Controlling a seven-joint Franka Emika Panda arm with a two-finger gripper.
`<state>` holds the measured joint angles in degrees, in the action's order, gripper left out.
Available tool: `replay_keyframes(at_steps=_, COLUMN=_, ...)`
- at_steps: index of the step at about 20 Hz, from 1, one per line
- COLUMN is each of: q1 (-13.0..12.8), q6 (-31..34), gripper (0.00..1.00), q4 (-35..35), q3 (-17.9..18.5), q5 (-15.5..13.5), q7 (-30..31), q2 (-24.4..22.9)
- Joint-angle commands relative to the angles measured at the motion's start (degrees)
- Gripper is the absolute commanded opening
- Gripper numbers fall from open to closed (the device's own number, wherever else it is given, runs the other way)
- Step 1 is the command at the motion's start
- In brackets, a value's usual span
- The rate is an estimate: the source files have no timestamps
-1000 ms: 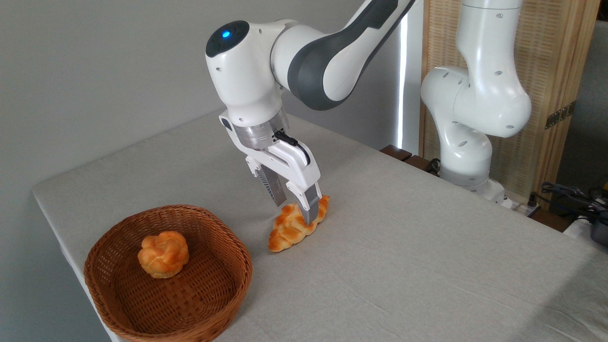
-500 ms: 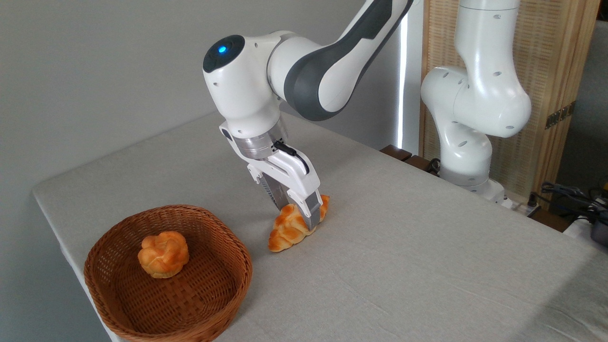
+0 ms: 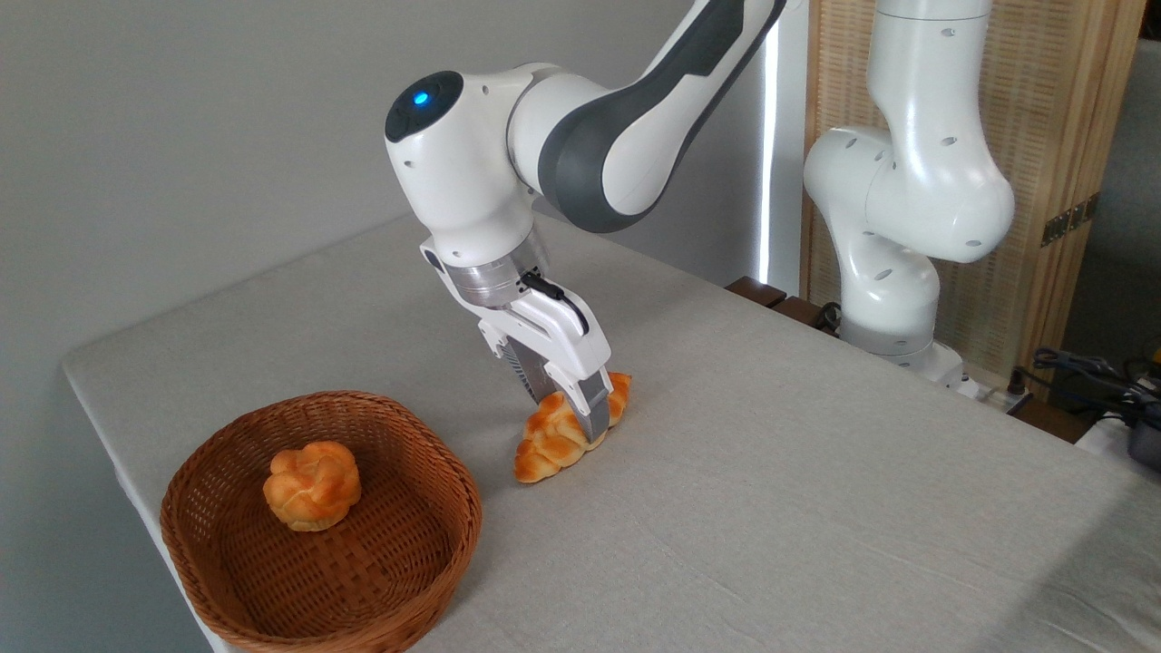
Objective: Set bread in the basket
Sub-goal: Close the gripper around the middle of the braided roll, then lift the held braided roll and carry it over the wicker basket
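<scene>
Golden-orange braided bread loaf [image 3: 570,432], glazed, pointed ends, at frame centre.
My white two-finger gripper [image 3: 570,415] straddles its middle, fingers just starting to close around its sides; it rests on the grey table [image 3: 816,472].

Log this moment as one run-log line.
phase: grasp | gripper: starting to close around bread | bread: on table, not lifted | basket: holds bun | next: lift, carry to basket

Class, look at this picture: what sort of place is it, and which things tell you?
Probably a robot test room: a robot arm bolted beside a cloth-covered table, and cables at the right.
</scene>
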<state>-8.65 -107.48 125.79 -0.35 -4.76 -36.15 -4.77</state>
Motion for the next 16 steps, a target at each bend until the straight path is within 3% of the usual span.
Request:
replay_keyframes(at_steps=1, q1=-0.1, q6=-0.9, gripper=0.55, q4=0.2, q3=0.2, q5=1.0, q7=-0.4, q2=-0.2)
replay_keyframes(at_steps=9, q1=-0.2, q6=0.3, gripper=0.55, q4=-1.9, q3=-0.1, q5=0.9, q7=-0.3, q2=-1.2)
replay_keyframes(at_steps=16, q1=-0.2, q6=6.8, gripper=0.55, q4=-9.4, q3=-0.7, q5=-0.9, q7=-0.2, q2=-2.5)
